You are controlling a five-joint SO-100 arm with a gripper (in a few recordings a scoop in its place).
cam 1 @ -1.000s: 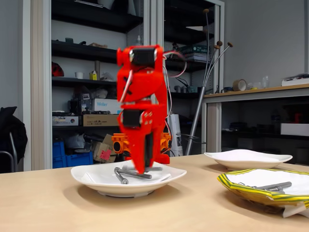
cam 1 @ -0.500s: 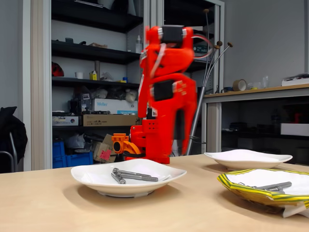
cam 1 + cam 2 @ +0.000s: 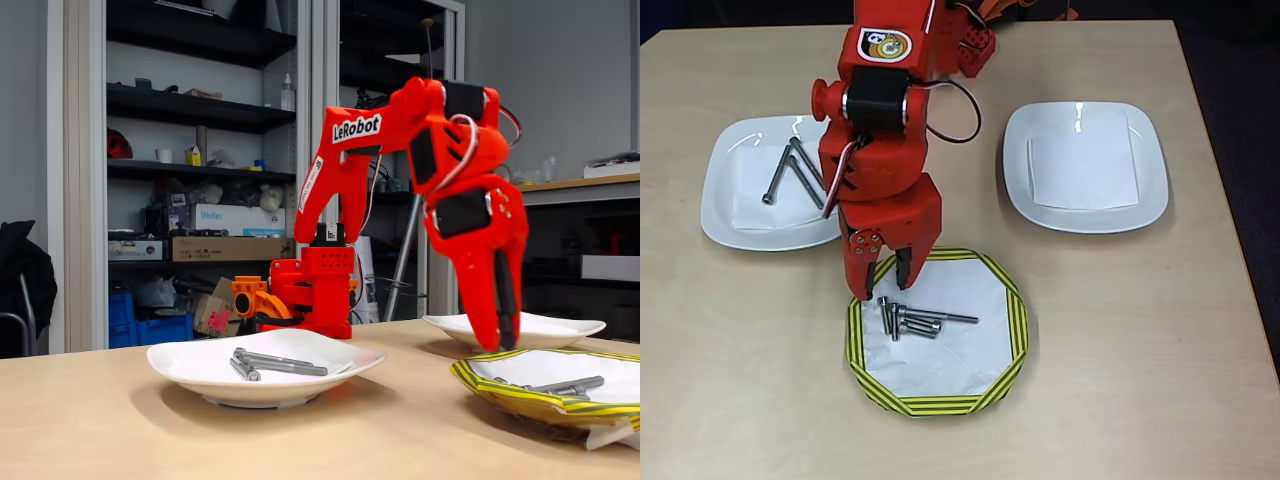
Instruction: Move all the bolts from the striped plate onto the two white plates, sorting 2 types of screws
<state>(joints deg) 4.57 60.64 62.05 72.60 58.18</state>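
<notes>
My red gripper (image 3: 885, 278) hangs just above the far-left rim of the striped plate (image 3: 1015, 330), fingers pointing down, slightly open and empty. In the fixed view the gripper (image 3: 497, 340) hovers over the striped plate (image 3: 500, 392). Several grey bolts (image 3: 915, 320) lie in a cluster on the plate's left half, one long and the others shorter, just below my fingertips; these bolts (image 3: 565, 385) also show in the fixed view. The left white plate (image 3: 720, 210) holds long bolts (image 3: 800, 172). The right white plate (image 3: 1150, 200) holds only a white paper square.
The arm's base (image 3: 960, 40) stands at the table's far edge between the two white plates. In the fixed view, shelves and a bench stand behind the table. The left white plate (image 3: 180, 365) with its bolts (image 3: 270, 364) sits left of the arm.
The gripper has lifted off the left white plate and swung right and down over the striped plate. The bolts on the left plate have shifted a little.
</notes>
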